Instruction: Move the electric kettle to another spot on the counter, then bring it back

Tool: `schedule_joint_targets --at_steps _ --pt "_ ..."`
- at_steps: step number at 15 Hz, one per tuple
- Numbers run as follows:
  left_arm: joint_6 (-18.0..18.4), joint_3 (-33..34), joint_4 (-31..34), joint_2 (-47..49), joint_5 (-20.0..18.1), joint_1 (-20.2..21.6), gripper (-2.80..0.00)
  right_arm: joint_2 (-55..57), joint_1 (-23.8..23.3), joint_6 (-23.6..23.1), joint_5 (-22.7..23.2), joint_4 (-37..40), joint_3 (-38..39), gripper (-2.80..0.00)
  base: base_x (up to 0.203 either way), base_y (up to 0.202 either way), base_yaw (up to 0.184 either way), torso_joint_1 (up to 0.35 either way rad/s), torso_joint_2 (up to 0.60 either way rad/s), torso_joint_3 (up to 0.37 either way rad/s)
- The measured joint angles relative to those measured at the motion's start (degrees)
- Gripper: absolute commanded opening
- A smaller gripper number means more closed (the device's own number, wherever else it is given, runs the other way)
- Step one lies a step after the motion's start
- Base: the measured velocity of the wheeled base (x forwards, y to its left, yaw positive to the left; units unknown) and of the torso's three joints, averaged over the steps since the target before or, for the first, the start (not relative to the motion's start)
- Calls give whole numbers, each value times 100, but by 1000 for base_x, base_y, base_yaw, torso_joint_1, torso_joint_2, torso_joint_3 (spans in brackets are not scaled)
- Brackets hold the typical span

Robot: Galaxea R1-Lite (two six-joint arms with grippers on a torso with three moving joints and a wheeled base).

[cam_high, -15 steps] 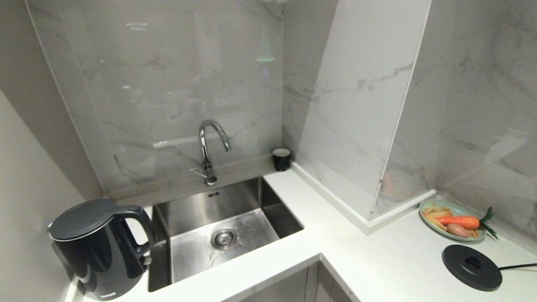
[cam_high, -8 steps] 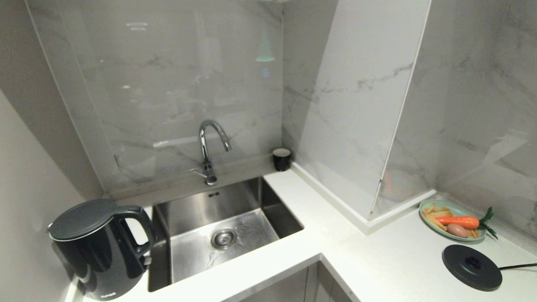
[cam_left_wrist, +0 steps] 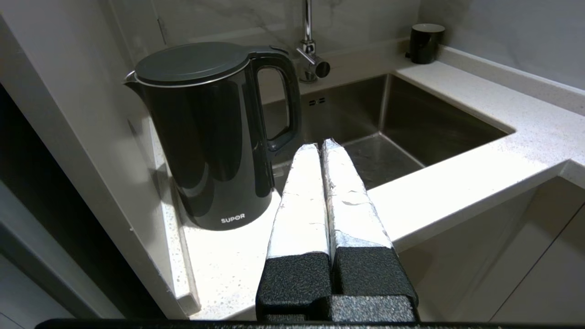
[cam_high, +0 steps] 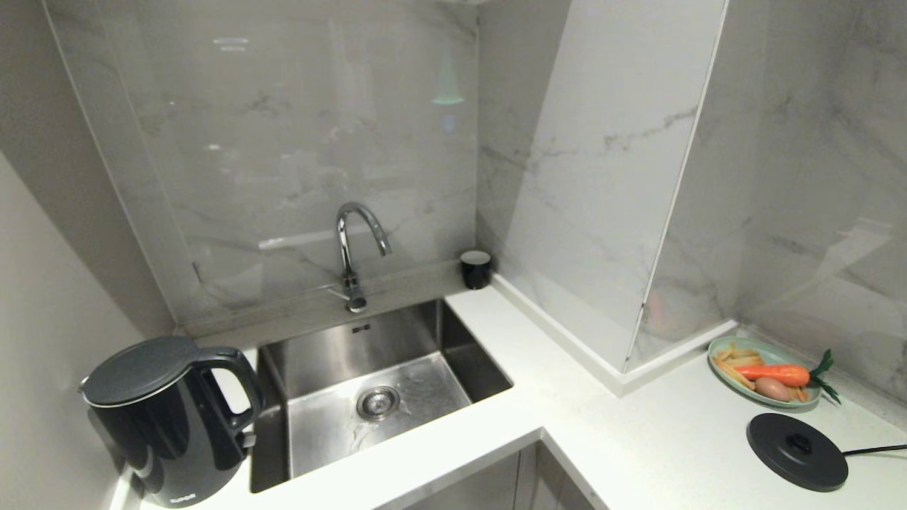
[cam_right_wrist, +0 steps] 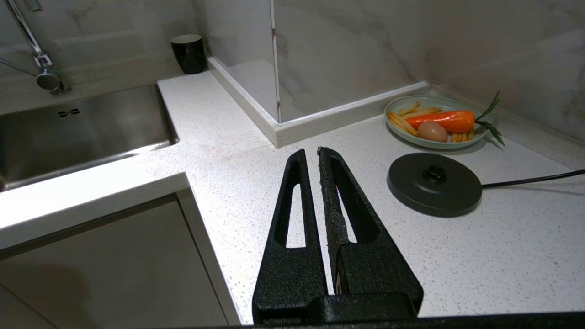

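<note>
Left gripper (cam_left_wrist: 321, 145) closed near electric kettle (cam_left_wrist: 215, 132) — seemingly apart.

The left gripper (cam_left_wrist: 322, 145) has two long tapered fingers (cam_left_wrist: 301, 201) wrapped in silvery-white tape above textured black bases. The right gripper (cam_right_wrist: 311, 154) is all rough black plastic, each finger (cam_right_wrist: 292, 214) pierced by a narrow triangular slot.

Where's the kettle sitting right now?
In the head view the kettle stands upright on the counter at the far left, beside the sink, its handle toward the basin.
</note>
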Motion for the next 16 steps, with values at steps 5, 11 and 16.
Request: schedule_joint_targets --at_steps 5,11,16 --pt "0 -2 0 0 0 0 -280 0 0 1 1 -1 0 -280 0 0 0 0 0 0" --pt "0 -2 5 0 -2 0 -280 0 0 0 2 -5 0 -280 1 -1 10 0 0 0" --pt "0 -2 -2 0 0 7 -280 0 0 0 2 3 0 -280 0 -6 163 1 2 4"
